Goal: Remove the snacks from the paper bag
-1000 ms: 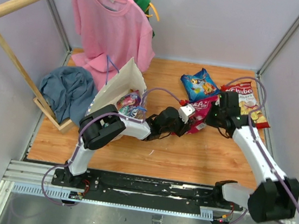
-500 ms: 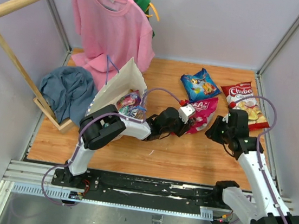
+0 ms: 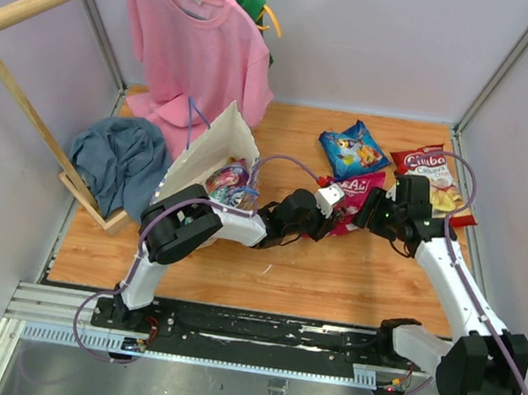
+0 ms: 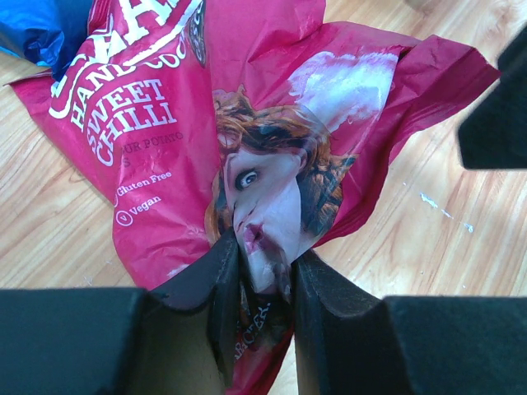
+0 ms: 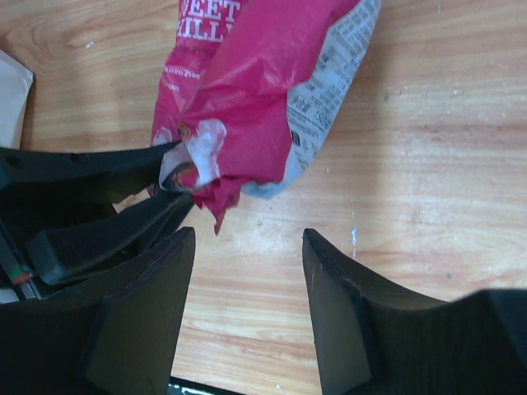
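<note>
My left pincer [image 4: 259, 271] is clenched on a crumpled corner of the pink-red packet [image 4: 165, 148], which lies on the table [image 3: 332, 273] outside the paper bag [image 3: 214, 148]. My right pincer [image 5: 247, 239] hangs released just beside that same corner, gripping nothing. To the left, the bag's mouth shows more packets [image 3: 232, 184] inside, and farther back the blue packet [image 3: 352, 149] and the red-white chips [image 3: 426, 169] lie on the table.
</note>
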Controlling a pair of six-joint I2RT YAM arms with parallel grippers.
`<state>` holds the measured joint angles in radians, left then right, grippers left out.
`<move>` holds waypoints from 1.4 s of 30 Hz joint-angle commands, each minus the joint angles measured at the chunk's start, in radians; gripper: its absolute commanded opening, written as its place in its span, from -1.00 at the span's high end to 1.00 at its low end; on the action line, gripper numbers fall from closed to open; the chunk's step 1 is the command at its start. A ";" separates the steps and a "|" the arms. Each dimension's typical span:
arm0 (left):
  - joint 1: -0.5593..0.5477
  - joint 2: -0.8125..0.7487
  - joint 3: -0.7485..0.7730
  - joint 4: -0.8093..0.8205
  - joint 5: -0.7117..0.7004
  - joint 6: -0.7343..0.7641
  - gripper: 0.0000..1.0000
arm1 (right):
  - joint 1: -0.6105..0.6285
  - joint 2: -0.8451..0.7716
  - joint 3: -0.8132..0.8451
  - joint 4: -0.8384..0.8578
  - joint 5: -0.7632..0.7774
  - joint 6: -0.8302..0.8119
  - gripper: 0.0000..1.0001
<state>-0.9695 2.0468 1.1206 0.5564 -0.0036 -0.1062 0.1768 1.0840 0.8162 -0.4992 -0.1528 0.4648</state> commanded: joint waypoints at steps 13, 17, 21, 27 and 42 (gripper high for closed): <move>0.011 0.034 -0.033 -0.094 -0.055 0.002 0.47 | 0.017 0.138 0.072 0.045 0.052 -0.034 0.99; 0.011 0.033 -0.033 -0.098 -0.060 0.000 0.47 | 0.014 0.055 0.047 -0.019 0.079 -0.049 0.99; 0.013 0.033 -0.035 -0.100 -0.068 -0.004 0.45 | -0.003 -0.088 -0.007 -0.088 0.101 -0.055 0.99; 0.015 0.035 -0.021 -0.119 -0.051 -0.030 0.40 | -0.051 -0.231 -0.143 -0.089 0.114 -0.043 0.99; 0.018 -0.530 -0.196 -0.057 0.215 -0.075 -0.99 | 0.138 -0.188 0.131 -0.178 0.351 -0.010 -0.18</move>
<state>-0.9569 1.7191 0.8955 0.4911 0.1642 -0.1699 0.1249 0.9745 0.7734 -0.6239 -0.0589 0.4675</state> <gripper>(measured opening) 0.994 0.561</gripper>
